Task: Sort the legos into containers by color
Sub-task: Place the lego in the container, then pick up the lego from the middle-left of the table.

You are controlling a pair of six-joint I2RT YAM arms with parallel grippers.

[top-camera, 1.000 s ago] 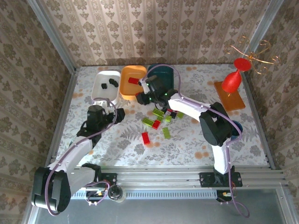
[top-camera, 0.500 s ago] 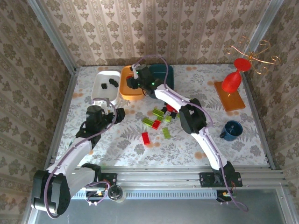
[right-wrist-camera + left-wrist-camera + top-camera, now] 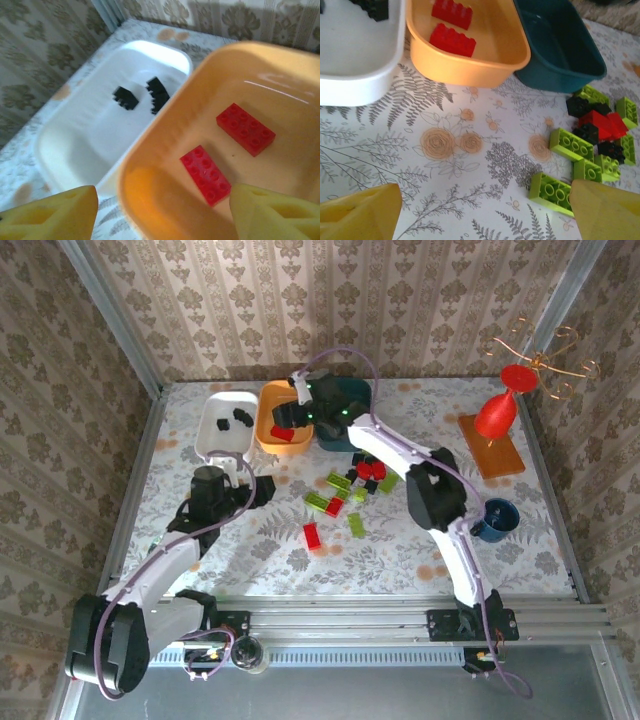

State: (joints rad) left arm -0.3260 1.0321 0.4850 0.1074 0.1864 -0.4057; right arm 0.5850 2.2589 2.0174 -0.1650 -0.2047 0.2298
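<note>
Right hand (image 3: 162,212): poised over the orange tray (image 3: 280,65), fingers spread wide, gripping nothing.
Left hand (image 3: 480,215): low over the tabletop (image 3: 445,150) on the near side of the orange tray, fingers wide apart, empty.
Orange tray: two red bricks (image 3: 206,175), flat.
White tray (image 3: 90,145): just left of the orange tray; two black bricks (image 3: 125,98).
Teal tray (image 3: 560,55): just right of the orange tray.
Trays: three.
Loose legos (image 3: 571,145): lime, black and red heap, near-right of the orange tray; too bunched to count.

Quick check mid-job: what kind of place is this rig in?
Probably a staged robot test booth, not a real home: wallpapered panels on three sides, an aluminium rail along the near edge, and a floral tablecloth underneath.
</note>
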